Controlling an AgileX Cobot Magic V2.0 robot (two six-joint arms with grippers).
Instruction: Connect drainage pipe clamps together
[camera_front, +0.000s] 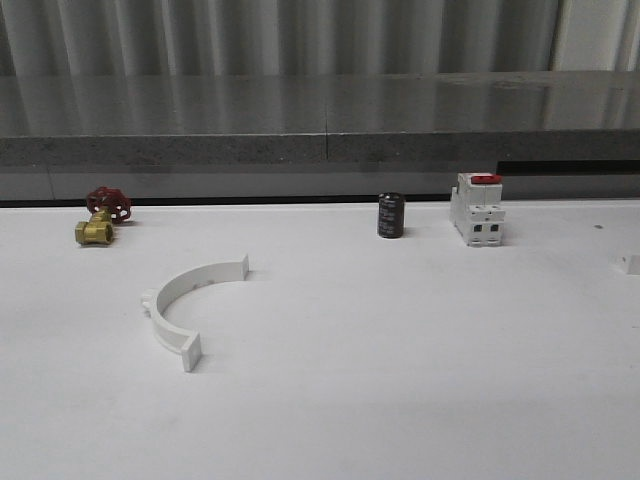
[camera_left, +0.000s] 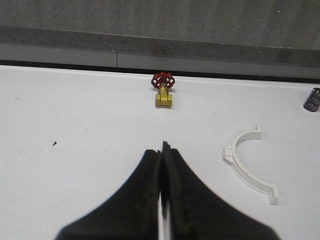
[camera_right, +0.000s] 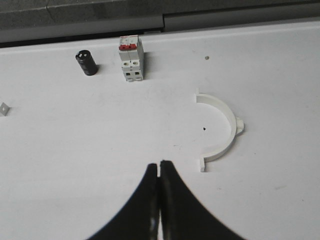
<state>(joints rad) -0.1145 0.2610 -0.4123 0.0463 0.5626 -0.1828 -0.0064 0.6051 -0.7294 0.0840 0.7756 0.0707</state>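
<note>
Nearest in each wrist view are the tools themselves: the left tool (camera_left: 163, 172) has its black fingers pressed together, clenched on nothing, hovering over bare counter (camera_left: 75, 125), and the right tool (camera_right: 159, 177) is likewise clenched and empty. Beyond them lie the two clamp halves, well apart from each other. The left half-ring (camera_front: 186, 300) lies flat on the counter in the front view's left-middle, its open side facing toward the counter's centre and its flange tabs at the near and far ends; in the left wrist view it (camera_left: 248, 162) sits off to one side of the closed fingers, not in line with them. The right half-ring (camera_right: 221, 131) lies flat ahead of the right tool and off to its side, open side also turned inward. Each arm looks nearer to its own half, and each tool would need to release before gripping. Farther back stand a brass valve (camera_front: 103, 215), a black capacitor (camera_front: 391, 215) and a breaker (camera_front: 477, 208).
</note>
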